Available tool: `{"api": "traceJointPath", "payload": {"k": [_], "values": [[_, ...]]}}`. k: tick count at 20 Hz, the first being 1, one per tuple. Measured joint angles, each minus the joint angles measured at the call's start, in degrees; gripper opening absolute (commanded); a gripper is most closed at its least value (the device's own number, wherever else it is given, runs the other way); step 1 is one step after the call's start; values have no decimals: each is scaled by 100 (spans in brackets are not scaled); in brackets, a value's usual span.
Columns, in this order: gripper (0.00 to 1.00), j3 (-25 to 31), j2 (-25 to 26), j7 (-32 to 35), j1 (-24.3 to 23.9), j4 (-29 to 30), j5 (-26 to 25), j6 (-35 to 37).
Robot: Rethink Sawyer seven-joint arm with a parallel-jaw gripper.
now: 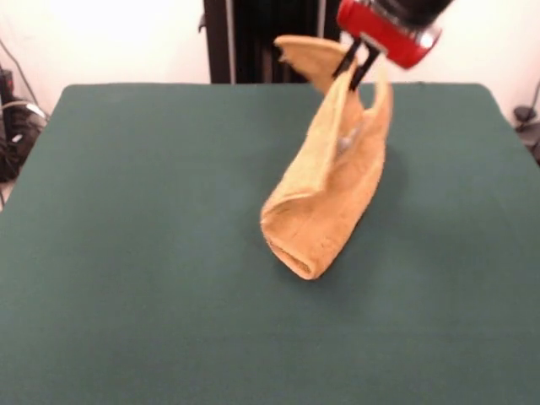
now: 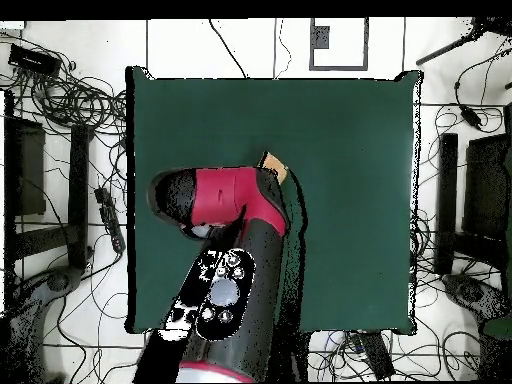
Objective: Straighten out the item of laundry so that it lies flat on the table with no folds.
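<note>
The orange-yellow terry towel hangs from my gripper in a long folded drape. Its lower rolled end rests on the dark green table near the middle. My gripper is shut on the towel's top edge, high above the table a little right of centre in the front view, and a corner of cloth flaps out to the left of it. In the overhead view the red and black arm covers almost all of the towel; only a small orange tip shows at the arm's upper right. The gripper itself is hidden there.
The black pedestal stands behind the table's far edge. Cables and black stands lie on the floor on both sides of the table.
</note>
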Motion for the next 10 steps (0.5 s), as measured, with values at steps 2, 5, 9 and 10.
{"api": "traceJointPath", "payload": {"k": [2, 5, 9, 10], "values": [[0, -1, -266, 0, -85, 8, 77, 128], [0, -1, -470, 0, -154, 16, 109, 263], [0, 6, -842, 0, -239, 218, 151, 351], [0, 19, -957, 0, -268, 353, 158, 343]]}}
